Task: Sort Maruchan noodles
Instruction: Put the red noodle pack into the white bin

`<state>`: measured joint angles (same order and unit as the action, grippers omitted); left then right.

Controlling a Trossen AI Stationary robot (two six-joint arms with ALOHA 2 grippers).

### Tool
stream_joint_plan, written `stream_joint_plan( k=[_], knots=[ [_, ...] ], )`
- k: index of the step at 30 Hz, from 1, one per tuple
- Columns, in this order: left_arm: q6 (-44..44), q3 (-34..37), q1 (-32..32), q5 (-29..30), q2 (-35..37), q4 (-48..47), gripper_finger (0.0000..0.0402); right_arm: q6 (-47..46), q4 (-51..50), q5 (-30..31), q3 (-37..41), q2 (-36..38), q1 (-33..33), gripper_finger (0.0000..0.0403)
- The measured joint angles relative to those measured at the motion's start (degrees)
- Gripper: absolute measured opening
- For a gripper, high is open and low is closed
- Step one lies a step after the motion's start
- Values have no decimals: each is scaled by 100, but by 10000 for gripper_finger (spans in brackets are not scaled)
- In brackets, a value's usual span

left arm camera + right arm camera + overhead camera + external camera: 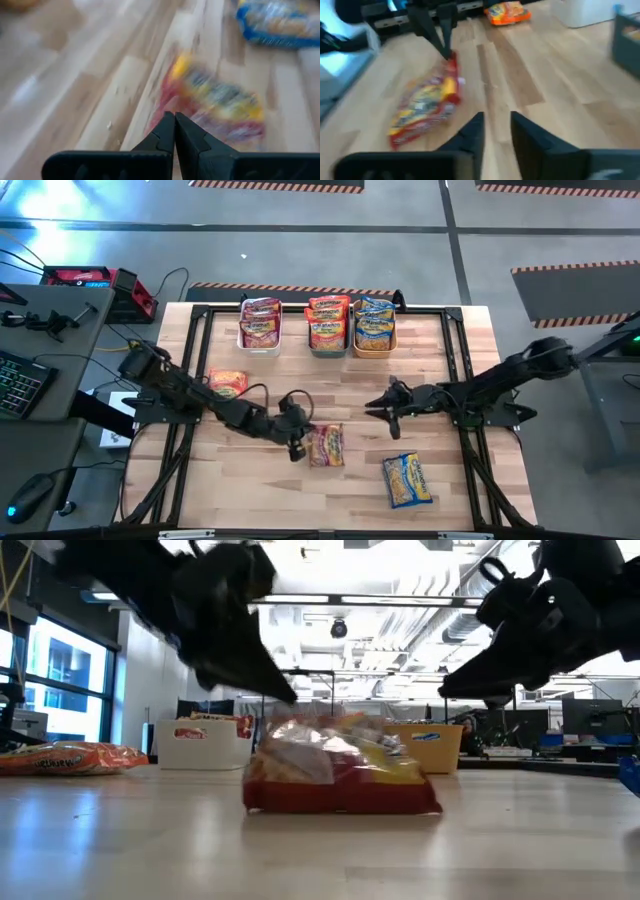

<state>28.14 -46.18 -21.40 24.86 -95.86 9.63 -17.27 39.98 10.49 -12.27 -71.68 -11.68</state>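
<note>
Nearest the low camera: red packet [340,772], tilted on bare wood with its back edge raised, well short of the bins. Left gripper [296,448] right at that packet's near end, fingers pressed together; tips touching or just beside the raised wrapper edge, which of the two cannot be told. Right gripper [391,414] hovering off to the packet's far side, near but apart, jaws slightly parted and empty, pointed toward the left gripper.

Elsewhere on the table [450,360]: blue-and-yellow packet [407,480] lying loose beyond the right gripper, toward the table's front edge; orange packet [228,383] loose behind the left arm. Already filed at the far edge: pink-red packets in the white bin [259,341], orange ones in the teal bin [327,346], blue ones in the orange bin [374,346].

Step in hand, by judgement: picking up the red packet for the white bin, its edge partly lifted, whether already pinched not clear. Next move calls for parting the left fingers, straddling the crinkled edge, closing on it, then lifting clear toward the bins. Thin, slippery wrapper likely to slide away under a closed tip.
</note>
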Motion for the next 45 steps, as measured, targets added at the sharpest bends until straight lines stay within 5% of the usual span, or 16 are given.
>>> stream_joint_plan(
  k=[9, 15, 29, 38, 45],
  knots=[
    [-528, 167, -552, 1071, 438, 249, 0, -1284, 1642, -260, -495, -2147, -15, 235],
    [-157, 166, -420, 1074, 315, -275, 8, -1999, 1603, -652, -1420, -3467, -52, 268],
    [-1191, -88, 1428, -2455, 120, 263, 180, -1548, 1387, -355, -1707, -3595, -195, 268],
    [-1632, -586, 1439, -2935, -981, 345, 202, -1417, 1413, -342, -1703, -3595, -195, 268],
    [-2024, -1368, 1441, -2777, -1640, -319, 199, -1417, 1419, -336, -1700, -3595, -195, 268]
  ],
)
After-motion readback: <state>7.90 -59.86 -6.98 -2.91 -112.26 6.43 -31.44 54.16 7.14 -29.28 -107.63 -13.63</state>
